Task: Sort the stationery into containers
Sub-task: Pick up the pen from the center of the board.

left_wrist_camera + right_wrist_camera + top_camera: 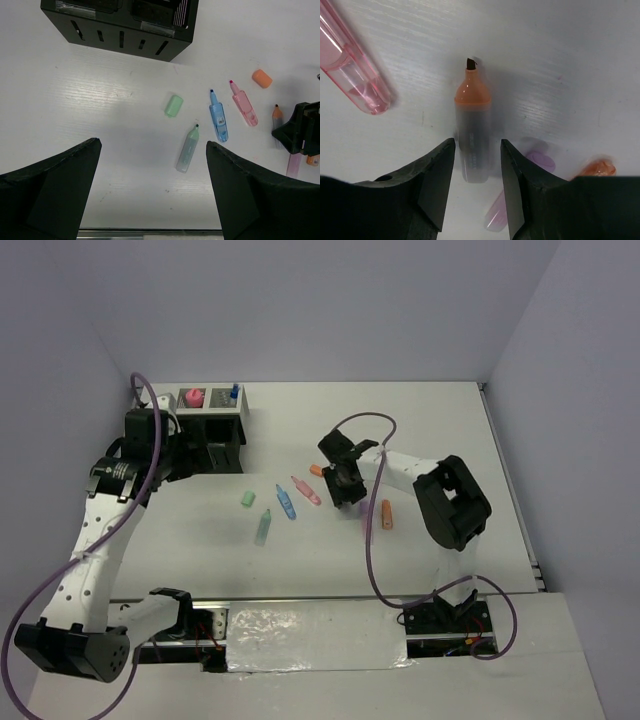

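Sorting barely begun: the black organizer (225, 432) stands beyond my left gripper (152, 144), fingers spread wide, empty; my right gripper (477, 150) straddles the orange-tipped marker (472, 100), fingers parted, not yet pinching; the mint marker (187, 149), blue marker (218, 120) and pink marker (243, 104) lie loose ahead of my left fingers; only the pink-capped bottle (192, 398) and blue-capped bottle (234, 392) sit sorted.

The table (560, 50) was a matt white sheet with fine ribbed streaks. At ten o'clock from the orange-nosed marker (472, 95), the pink marker (355, 70) had a glossy, see-through plastic barrel. The black organizer (120, 35) looked like smooth, dull plastic.
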You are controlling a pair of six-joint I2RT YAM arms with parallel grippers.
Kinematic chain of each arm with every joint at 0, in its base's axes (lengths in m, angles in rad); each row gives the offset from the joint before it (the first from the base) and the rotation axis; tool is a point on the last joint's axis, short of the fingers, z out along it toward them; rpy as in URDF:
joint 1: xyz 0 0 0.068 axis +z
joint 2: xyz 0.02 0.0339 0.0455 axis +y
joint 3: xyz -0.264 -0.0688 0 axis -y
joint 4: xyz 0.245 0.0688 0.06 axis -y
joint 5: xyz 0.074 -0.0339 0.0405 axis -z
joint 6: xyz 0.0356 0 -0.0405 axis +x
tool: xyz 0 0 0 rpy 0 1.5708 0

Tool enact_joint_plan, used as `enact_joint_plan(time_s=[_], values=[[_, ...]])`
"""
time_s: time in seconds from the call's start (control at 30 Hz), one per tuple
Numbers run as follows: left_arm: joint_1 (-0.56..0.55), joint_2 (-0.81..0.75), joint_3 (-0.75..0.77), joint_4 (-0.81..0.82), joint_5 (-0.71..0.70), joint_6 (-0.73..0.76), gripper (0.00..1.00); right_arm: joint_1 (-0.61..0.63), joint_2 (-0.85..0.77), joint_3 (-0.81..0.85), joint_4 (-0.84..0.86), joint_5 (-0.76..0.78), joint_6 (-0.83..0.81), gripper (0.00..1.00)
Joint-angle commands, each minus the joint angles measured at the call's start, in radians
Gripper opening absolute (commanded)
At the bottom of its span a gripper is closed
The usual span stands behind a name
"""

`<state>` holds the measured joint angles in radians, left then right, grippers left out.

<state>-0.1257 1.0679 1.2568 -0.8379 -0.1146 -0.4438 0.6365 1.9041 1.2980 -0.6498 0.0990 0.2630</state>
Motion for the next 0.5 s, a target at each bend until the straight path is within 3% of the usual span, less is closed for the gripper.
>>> enact_joint_plan(time_s=[0.0,0.13,0.3,0.47], values=[[-0.006,0.017,0.041,0.013,0.020,0.022,0.99,0.022,0.019,-0.009,0.067,0.027,-0.007,0.49],[-0.008,0.036,0.056,0.008,0.013,0.020,0.99,0.035,0.033,-0.022,0.073,0.048,-0.001,0.42],[-0.008,0.079,0.104,-0.015,0.004,0.004,0.99,0.051,0.006,-0.052,0.099,0.096,0.019,0.22],[-0.063,0.193,0.176,-0.018,0.021,-0.067,0.99,0.052,-0.180,-0.039,0.075,0.103,0.077,0.15]])
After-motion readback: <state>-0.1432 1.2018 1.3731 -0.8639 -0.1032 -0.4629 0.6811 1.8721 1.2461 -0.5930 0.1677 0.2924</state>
